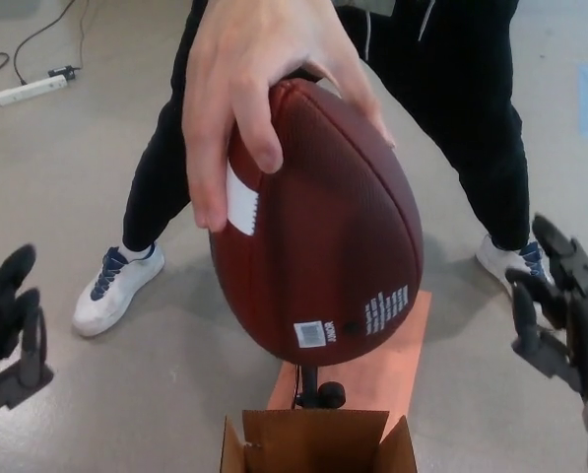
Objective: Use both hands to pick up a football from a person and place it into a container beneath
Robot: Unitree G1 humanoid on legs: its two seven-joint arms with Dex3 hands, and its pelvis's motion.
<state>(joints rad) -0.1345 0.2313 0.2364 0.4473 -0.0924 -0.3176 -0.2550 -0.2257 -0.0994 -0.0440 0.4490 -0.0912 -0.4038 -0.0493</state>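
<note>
A brown football [323, 236] hangs in mid-air at the centre of the head view, gripped from above by a person's hand [259, 89]. Its pointed end tilts down toward an open cardboard box [318, 445] at the bottom edge. My left hand [8, 325] is at the far left edge, open, well clear of the ball. At the right edge my right hand [559, 305] is also open, fingers spread, a wide gap away from the ball.
The person stands close behind the ball, legs in black trousers [471, 118] and white shoes [111, 291] apart. An orange board [392, 365] with a black stand [318, 394] lies behind the box. A power strip [28, 94] and cables lie far left.
</note>
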